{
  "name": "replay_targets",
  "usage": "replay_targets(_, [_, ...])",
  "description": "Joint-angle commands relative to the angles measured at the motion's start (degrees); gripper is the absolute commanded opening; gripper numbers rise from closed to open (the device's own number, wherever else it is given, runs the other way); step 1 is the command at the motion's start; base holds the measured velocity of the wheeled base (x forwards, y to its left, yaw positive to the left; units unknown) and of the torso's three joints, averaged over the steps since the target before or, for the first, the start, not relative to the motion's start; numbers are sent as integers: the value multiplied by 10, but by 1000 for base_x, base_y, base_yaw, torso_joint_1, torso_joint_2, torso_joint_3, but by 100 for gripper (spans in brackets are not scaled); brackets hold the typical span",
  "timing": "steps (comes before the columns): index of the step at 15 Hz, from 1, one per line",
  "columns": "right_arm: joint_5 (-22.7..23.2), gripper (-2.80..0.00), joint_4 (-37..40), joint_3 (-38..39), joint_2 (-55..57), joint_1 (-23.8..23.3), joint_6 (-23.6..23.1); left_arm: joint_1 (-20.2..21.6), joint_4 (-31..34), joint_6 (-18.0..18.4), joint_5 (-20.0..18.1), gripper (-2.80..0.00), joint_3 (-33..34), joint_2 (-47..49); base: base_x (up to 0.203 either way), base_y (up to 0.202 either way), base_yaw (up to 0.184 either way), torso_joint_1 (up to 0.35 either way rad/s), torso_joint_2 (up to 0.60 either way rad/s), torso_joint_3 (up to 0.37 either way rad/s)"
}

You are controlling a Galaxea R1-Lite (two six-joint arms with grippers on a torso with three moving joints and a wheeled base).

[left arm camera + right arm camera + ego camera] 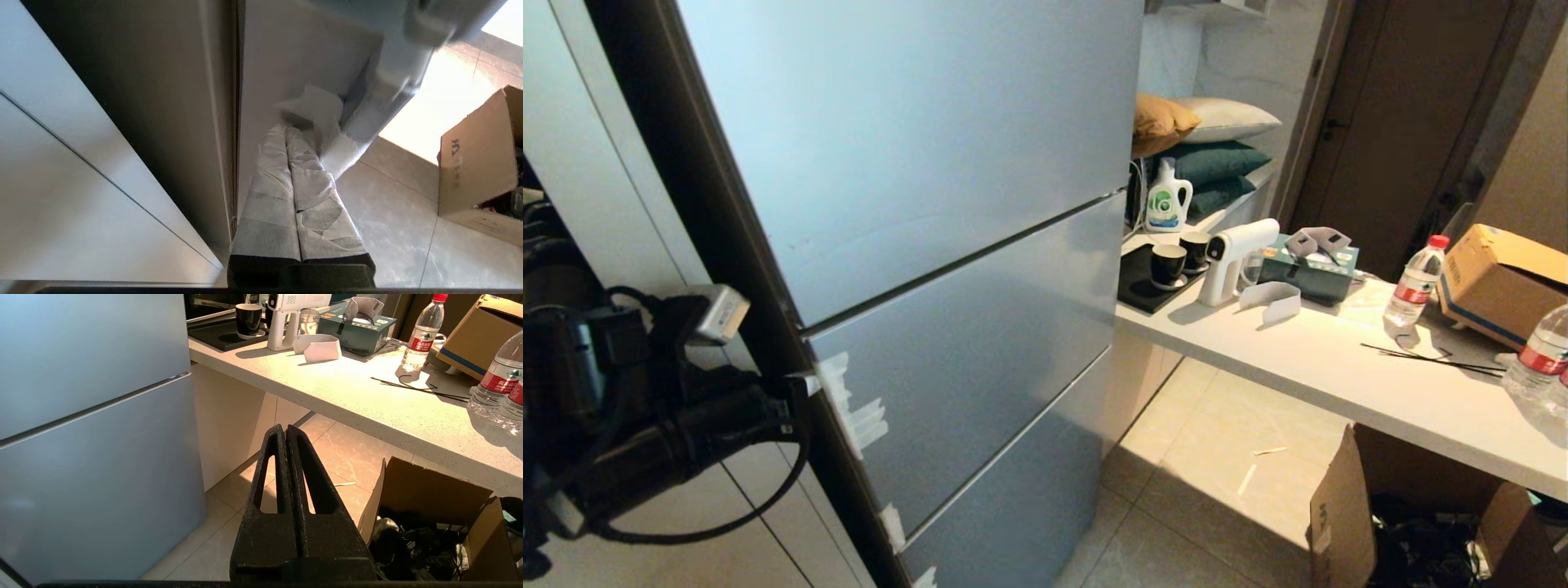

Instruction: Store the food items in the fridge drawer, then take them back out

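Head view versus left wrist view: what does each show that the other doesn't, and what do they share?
Only the head view shows the whole fridge front with the closed fridge drawer, the counter with its mugs, the white spray gun and the water bottles, and the cushions beyond.

Only the left wrist view shows the left claw up close, its white-wrapped fingers pressed together beside the fridge's edge.

Both show white tape scraps at the drawer's edge, the tiled floor and the cardboard box. Neither shows the food.
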Motion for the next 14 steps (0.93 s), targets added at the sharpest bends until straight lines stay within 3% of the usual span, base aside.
replay_targets(1, [1, -280, 0, 18, 0, 0, 0, -16, -3, -5, -2, -280, 6, 1, 0, 0, 0, 0, 0, 0])
replay_targets(5, [1, -280, 0, 18, 0, 0, 0, -65, -3, -37, -2, -280, 20, -4, 0, 0, 0, 0, 0, 0])
replay_targets(9, [0, -280, 0, 18, 1, 0, 0, -125, -3, -46, -1, -280, 36, -14, 0, 0, 0, 0, 0, 0])
replay_targets(14, [0, -280, 0, 18, 1, 0, 0, -245, -3, -96, -1, -280, 46, -53, 0, 0, 0, 0, 0, 0])
